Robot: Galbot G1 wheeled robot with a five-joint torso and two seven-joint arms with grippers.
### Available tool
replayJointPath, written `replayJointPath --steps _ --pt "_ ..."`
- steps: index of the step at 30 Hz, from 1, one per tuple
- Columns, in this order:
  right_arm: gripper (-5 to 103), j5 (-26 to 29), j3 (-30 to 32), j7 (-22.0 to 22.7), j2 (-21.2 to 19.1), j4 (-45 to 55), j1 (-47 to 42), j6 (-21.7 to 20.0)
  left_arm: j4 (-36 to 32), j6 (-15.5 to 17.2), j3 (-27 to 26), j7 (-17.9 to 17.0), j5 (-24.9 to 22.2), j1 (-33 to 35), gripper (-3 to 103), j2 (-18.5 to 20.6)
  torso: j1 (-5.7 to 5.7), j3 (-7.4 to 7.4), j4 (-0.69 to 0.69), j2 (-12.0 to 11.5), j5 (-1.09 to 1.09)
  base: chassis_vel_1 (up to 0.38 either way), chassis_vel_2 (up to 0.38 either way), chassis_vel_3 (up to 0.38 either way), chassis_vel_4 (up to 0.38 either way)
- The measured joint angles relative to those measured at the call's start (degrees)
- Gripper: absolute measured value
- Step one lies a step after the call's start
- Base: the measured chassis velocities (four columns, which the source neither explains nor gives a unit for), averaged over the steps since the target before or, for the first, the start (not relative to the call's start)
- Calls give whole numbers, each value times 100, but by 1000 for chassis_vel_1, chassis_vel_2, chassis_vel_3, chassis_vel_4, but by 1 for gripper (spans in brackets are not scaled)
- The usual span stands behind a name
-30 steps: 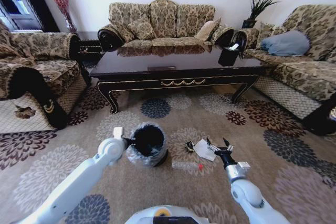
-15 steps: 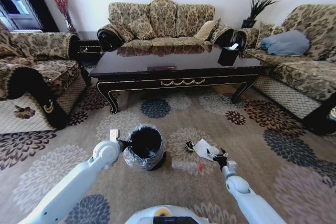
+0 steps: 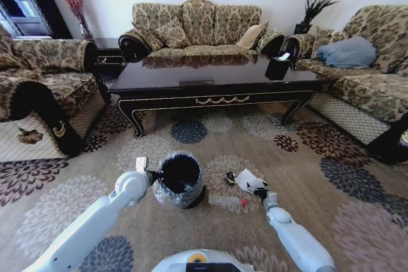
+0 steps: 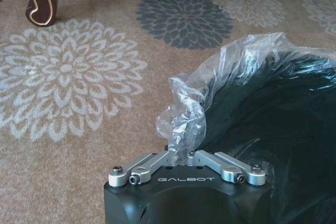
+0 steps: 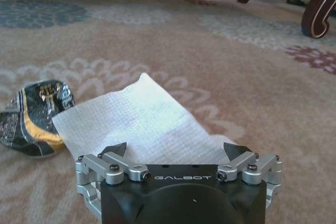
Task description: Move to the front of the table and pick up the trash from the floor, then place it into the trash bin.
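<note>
The trash bin (image 3: pixel 180 179), black with a crinkled clear bag, stands on the carpet in front of the table (image 3: pixel 210 76). My left gripper (image 3: pixel 153 174) is shut on its rim; in the left wrist view the gripper (image 4: pixel 178 153) pinches the clear bag at the edge of the bin (image 4: pixel 273 129). The trash lies to the bin's right: a white paper (image 3: pixel 247 179), a dark wrapper (image 3: pixel 230 177) and a clear bottle (image 3: pixel 224 201) with a red cap. My right gripper (image 3: pixel 260 192) is low at the paper's near edge. In the right wrist view it (image 5: pixel 176 149) is open over the paper (image 5: pixel 142 119), with the wrapper (image 5: pixel 31 116) beside it.
Patterned sofas stand on the left (image 3: pixel 44 87), behind the table (image 3: pixel 197 27) and on the right (image 3: pixel 363 74). A black tissue holder (image 3: pixel 277 67) sits on the table's right end. Carved table legs (image 5: pixel 320 3) rise beyond the paper. Flowered carpet spreads around the bin.
My right gripper has dropped and moved forward to the white paper's near edge, still open. The left gripper and the bin have barely shifted.
</note>
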Motion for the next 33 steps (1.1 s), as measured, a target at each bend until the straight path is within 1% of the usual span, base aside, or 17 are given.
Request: replayJointPath --steps 3,6,7,9,10,11,12,16,17,18,19,22,23,24,25,29,33 --pt "102 -1 -45 -46 51 -188 78 23 -2 3 14 -15 -6 -1 2 -3 0 0 0 0 0 0 0 0 0" --pt "89 -22 -75 -116 127 -453 150 90 -9 4 14 -35 -4 14 2 -5 0 0 0 0 0 0 0 0 0" --pt "89 -22 -75 -116 127 -453 150 90 -9 4 14 -35 -4 14 2 -5 0 0 0 0 0 0 0 0 0" --pt "78 -28 -72 -127 131 -481 148 111 -14 7 5 -36 0 17 2 17 0 0 0 0 0 0 0 0 0" --pt "78 -31 -64 -127 128 -472 137 115 -19 8 -1 -39 4 17 2 36 0 0 1 0 0 0 0 0 0" --pt "72 -30 -54 -127 117 -441 117 116 -31 8 -8 -45 5 15 2 51 0 0 1 0 1 0 0 0 0" --pt "72 -30 -54 -127 117 -441 117 116 -31 8 -8 -45 5 15 2 51 0 0 1 0 1 0 0 0 0" --pt "51 -27 14 -93 50 -192 5 106 -85 7 -11 -66 -5 21 2 49 0 0 -1 0 -1 0 0 0 0" --pt "51 -26 27 -80 41 -123 -27 96 -90 6 -10 -70 -2 37 2 36 0 0 -1 0 0 0 0 0 0" --pt "45 -25 43 -63 30 -34 -67 76 -97 5 -7 -74 6 60 2 20 0 0 -1 0 0 0 0 0 0" --pt "45 -25 43 -63 30 -34 -67 76 -97 5 -7 -74 6 60 2 20 0 0 -1 0 0 0 0 0 0" --pt "29 -23 82 -34 12 138 -148 37 -128 5 3 -79 32 109 2 0 0 0 0 0 -1 0 0 0 0" --pt "29 -22 91 -31 11 159 -161 32 -134 4 3 -80 34 115 2 -1 0 0 0 0 0 0 0 0 0" --pt "24 -21 113 -26 10 194 -184 23 -143 3 3 -82 37 121 2 -2 0 0 0 0 0 0 0 0 0" --pt "24 -21 113 -26 10 194 -184 23 -143 3 3 -82 37 121 2 -2 0 0 0 0 0 0 0 0 0" --pt "3 -23 221 19 -40 374 -299 -2 -179 3 29 -83 36 113 2 18 0 0 1 0 1 0 0 0 0" --pt "1 -19 323 69 -121 577 -425 -15 -181 3 102 -83 38 75 2 18 0 0 1 0 1 0 0 0 0"
